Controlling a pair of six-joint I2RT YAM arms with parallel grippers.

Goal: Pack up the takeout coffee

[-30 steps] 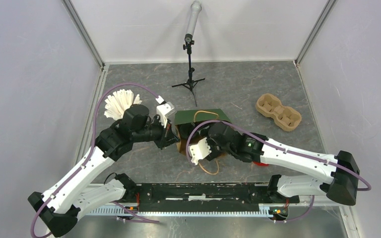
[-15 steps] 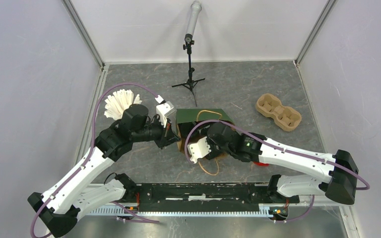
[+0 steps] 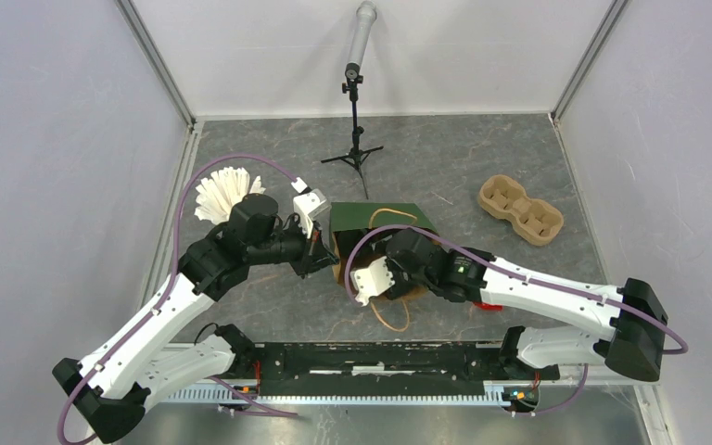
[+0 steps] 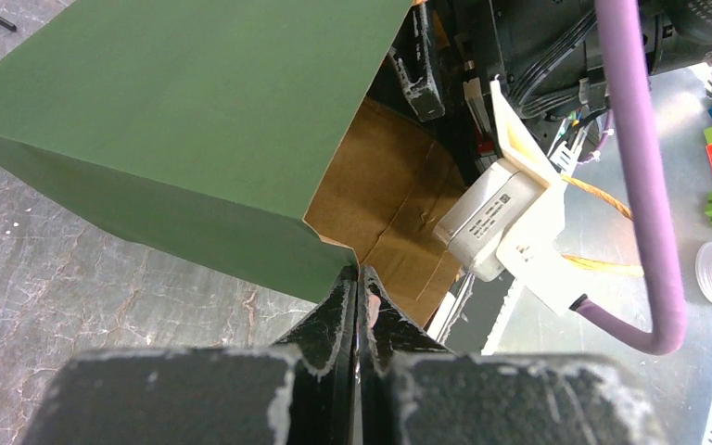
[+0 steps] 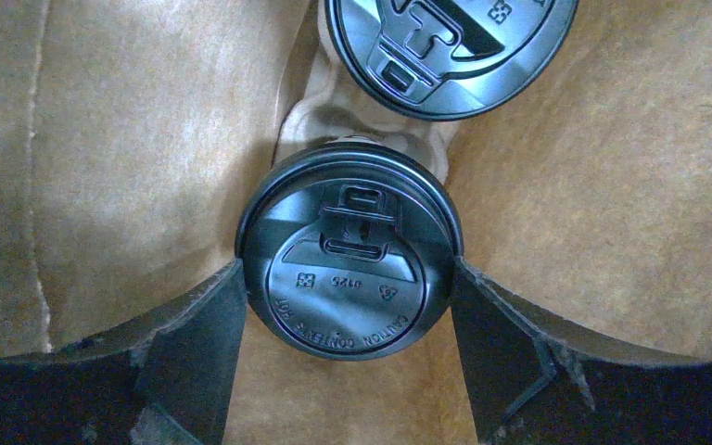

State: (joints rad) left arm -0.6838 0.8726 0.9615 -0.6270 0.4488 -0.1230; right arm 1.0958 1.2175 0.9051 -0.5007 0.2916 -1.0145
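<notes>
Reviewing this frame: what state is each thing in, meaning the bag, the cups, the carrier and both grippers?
green bag: mouth open, rim pinched.
left gripper: shut on the green bag's rim.
right gripper: inside the bag, closed on the coffee cup's lid.
coffee cup: lid on, inside the bag, held.
second cup: lid on, deeper in the bag, partly out of frame.
cup carrier: flat on the table, empty, untouched.

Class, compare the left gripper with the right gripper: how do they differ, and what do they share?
The left gripper is pinched shut; the right gripper stands wide. The left one clamps the rim of the green bag; the right one, inside the bag, grips the takeout coffee by its lid. Both work at that bag.
</notes>
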